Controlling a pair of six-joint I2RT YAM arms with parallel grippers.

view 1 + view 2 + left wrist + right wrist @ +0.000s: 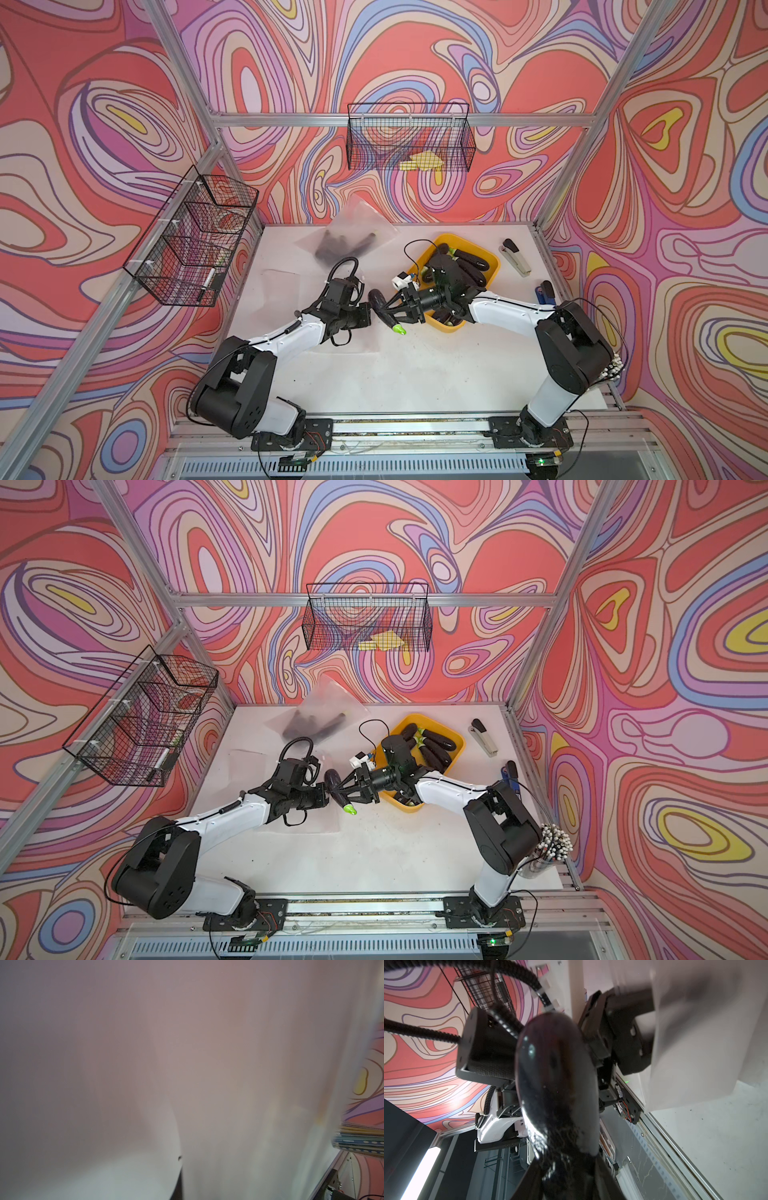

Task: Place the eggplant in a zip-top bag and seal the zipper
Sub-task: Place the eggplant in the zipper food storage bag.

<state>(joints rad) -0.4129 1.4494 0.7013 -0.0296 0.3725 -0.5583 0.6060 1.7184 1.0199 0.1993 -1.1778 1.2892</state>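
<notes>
Dark purple and glossy, the eggplant hangs at the centre of both top views, lifted clear of the white surface, with its green stem end pointing to the lower right. The right gripper reaches in from the right of the frame. Its jaws are partly open and clamped across the eggplant's middle. In the right wrist view the fruit fills the middle of the picture, with the two dark fingers meeting it at the bottom edge.

The left gripper faces it from the left, just beside the eggplant's rounded end. Its jaws are fully closed, pinching the frosted film of the zip-top bag. In the right wrist view that film hangs as a pale sheet in the upper right, hiding the end of the left arm. In the left wrist view the same film lies so near the lens that it clouds almost the whole picture. Whether the bag's mouth stands open cannot be told.

A yellow bin holding more eggplants sits right of centre, partly under the right arm. A second bag with dark eggplants inside lies at the surface's far edge, upper centre. A stapler lies to the right of the bin.
</notes>
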